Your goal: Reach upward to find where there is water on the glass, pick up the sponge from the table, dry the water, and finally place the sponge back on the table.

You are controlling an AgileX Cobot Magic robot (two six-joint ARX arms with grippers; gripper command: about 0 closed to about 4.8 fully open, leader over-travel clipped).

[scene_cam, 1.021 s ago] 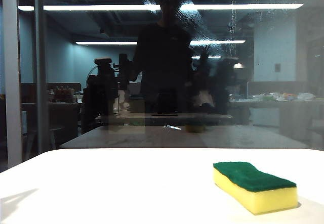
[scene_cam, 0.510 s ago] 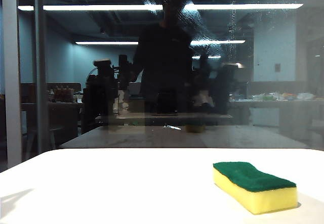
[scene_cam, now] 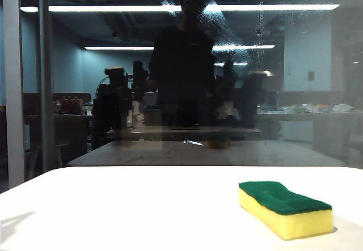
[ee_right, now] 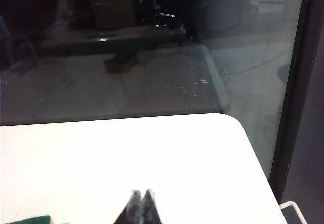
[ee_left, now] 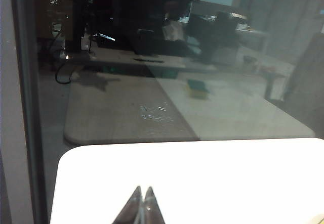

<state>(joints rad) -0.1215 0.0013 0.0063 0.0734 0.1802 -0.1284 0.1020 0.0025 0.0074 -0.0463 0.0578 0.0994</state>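
The sponge [scene_cam: 285, 208], yellow foam with a green top, lies flat on the white table [scene_cam: 130, 211] at the front right. Behind the table stands the dark glass [scene_cam: 113, 98]. Water [scene_cam: 222, 23] shows on it as whitish smears and thin drip trails high up, across the bright light strips. My left gripper [ee_left: 142, 189] hovers shut and empty over the table's left part. My right gripper [ee_right: 141, 192] is shut and empty too, over the right part, with a corner of the sponge [ee_right: 31, 220] beside it. Neither gripper shows directly in the exterior view.
A grey vertical frame bar [scene_cam: 46, 75] divides the glass at the left. The pane mirrors a standing person, both arms and a brownish tabletop. The table's rounded corners [ee_right: 230, 120] end close to the glass. A white wire piece [ee_right: 293, 211] sits past the right edge.
The dark reflection of an arm in the glass, right of the person, has shifted slightly. The sponge has not moved.
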